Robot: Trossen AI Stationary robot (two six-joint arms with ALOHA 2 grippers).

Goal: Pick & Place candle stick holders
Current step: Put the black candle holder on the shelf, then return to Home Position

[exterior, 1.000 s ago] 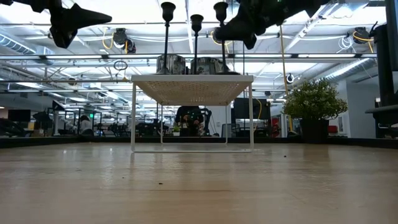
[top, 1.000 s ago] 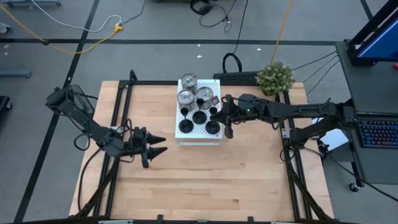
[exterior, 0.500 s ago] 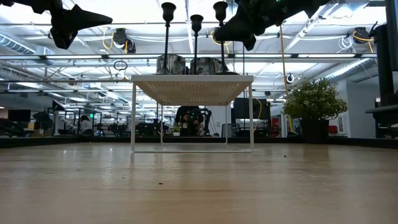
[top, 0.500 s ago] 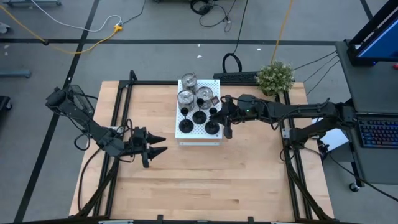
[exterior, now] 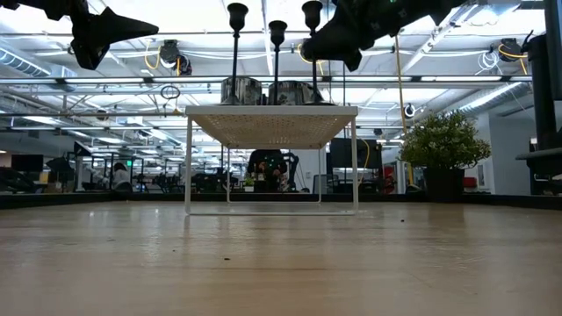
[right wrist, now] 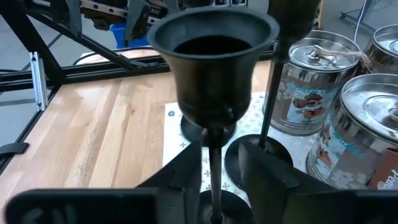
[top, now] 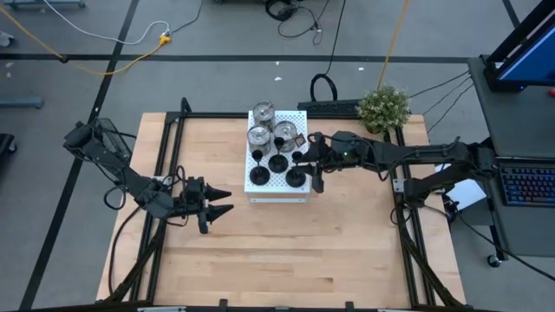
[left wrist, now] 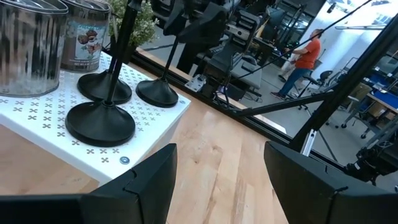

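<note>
We see a white perforated board (top: 279, 192) standing on thin legs at the back centre of the wooden worktop (top: 286, 251). On it stand three black candle holders (top: 277, 163) in a row along the front and three silver tins (top: 259, 136) behind them. Each black holder stands upright, its long axis vertical: round base down, thin stem (exterior: 277, 66) rising to a cup (right wrist: 214, 53). A green plant (top: 383, 107) sits off the board's back right corner, well apart.

The right hand (top: 310, 165) is at the board's right edge, beside the rightmost black holder (top: 296, 177). In the right wrist view its fingers (right wrist: 183, 171) stand either side of that holder's stem with a gap on each side, so we read the hand as open and not gripping. The neighbouring holder's base (right wrist: 258, 155) and the tins stand close behind.

The left hand (top: 215, 204) hovers above the worktop, left of the board and apart from it, fingers (left wrist: 140, 186) spread open and holding nothing.
</note>
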